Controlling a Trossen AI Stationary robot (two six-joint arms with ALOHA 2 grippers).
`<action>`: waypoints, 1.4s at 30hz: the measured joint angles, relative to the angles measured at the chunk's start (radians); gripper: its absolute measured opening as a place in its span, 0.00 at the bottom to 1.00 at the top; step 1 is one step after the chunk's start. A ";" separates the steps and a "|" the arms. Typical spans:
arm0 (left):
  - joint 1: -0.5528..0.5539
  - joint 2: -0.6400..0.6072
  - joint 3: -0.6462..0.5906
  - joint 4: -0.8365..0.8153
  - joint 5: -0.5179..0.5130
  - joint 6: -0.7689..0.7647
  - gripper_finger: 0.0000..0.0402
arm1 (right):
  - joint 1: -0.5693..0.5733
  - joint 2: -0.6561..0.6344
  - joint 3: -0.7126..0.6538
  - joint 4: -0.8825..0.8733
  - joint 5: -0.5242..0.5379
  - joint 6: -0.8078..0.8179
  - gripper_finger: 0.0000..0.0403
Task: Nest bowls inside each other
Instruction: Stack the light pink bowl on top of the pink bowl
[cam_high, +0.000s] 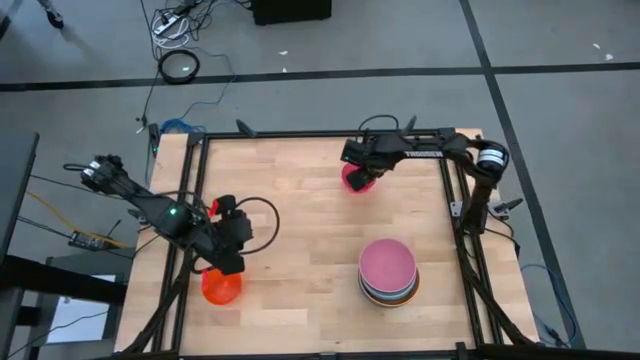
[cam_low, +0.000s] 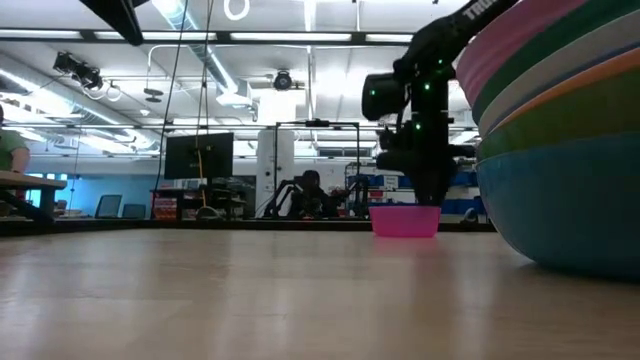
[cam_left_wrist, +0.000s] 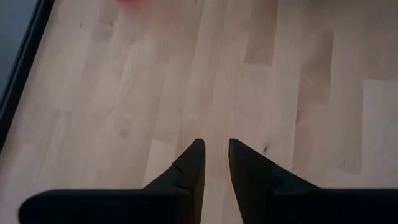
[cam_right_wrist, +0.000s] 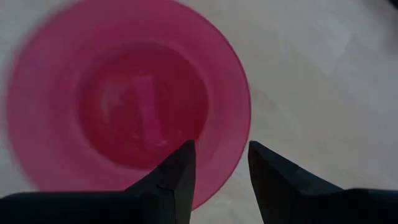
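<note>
The left gripper was seen above the bare wooden table. Its fingers were parted slightly; a red blur was cut off at the edge.

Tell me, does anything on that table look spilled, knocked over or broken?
Nothing stands out. The stack of nested bowls sits upright and even, with a pink one on top. The magenta bowl under the right gripper and the orange-red bowl near the left gripper both stand upright on the table.

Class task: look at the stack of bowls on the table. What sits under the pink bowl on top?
Under the pink bowl the rims of nested bowls show: teal, white, orange and green bands above a large light blue bowl at the bottom. Their insides are covered, so an exact count cannot be made.
</note>
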 joint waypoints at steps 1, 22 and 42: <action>0.000 0.000 -0.005 0.001 0.000 -0.002 0.20 | -0.004 0.011 0.000 -0.008 0.000 0.002 0.33; 0.001 0.001 -0.005 0.040 -0.018 0.014 0.20 | -0.032 0.052 0.001 0.022 -0.025 -0.027 0.02; 0.001 0.001 -0.005 0.038 -0.013 -0.006 0.20 | 0.415 -0.618 0.001 -0.248 -0.148 0.125 0.00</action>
